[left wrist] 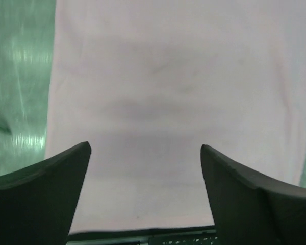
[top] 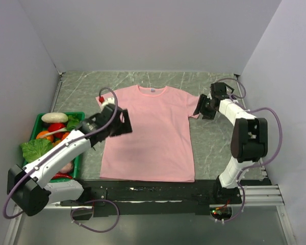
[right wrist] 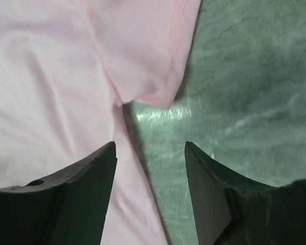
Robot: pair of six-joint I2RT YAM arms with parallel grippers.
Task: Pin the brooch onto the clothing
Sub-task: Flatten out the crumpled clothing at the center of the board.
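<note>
Brooch — none in view; 1 clothing; left gripper, right gripper spread.

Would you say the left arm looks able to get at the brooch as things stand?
Can't say: no brooch shows at the sleeve edge of the T-shirt or close beside the left hand, which is open and empty.

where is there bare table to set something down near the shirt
Bare table: the strip between the T-shirt collar and back wall, and the patch between its right hem and the right arm's base. Crowded: vegetable crate and left hand on the left, right hand at the right sleeve.
</note>
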